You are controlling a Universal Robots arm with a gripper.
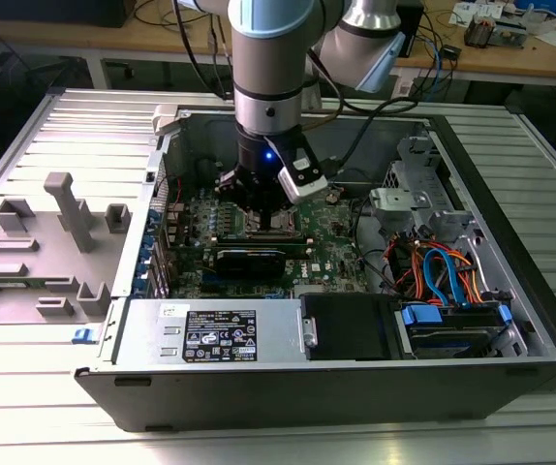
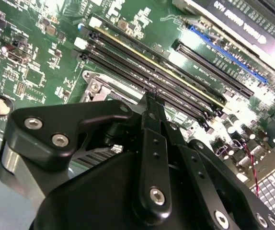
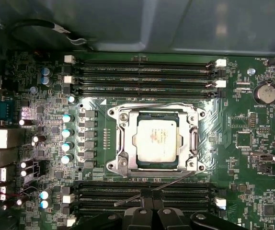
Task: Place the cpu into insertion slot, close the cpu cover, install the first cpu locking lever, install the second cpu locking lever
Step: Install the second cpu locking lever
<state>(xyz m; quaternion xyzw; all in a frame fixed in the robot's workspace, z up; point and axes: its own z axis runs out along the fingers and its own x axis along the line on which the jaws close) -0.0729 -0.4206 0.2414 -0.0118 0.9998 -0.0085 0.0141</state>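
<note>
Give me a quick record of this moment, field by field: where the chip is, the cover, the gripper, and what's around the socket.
cpu: seated in the insertion slot, metal top facing up
cpu cover: lying down around the chip
gripper: low over the motherboard, beside the socket, holding nothing visible
memory slots: long black rows on two opposite sides of the socket
computer case: lying open on the table

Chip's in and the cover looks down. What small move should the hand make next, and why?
Probably press the loose lever down and in toward the cover. In the first wrist view the chip sits under the closed cover, and that thin lever slants free across the memory slots, right at the tip of the hand.
</note>
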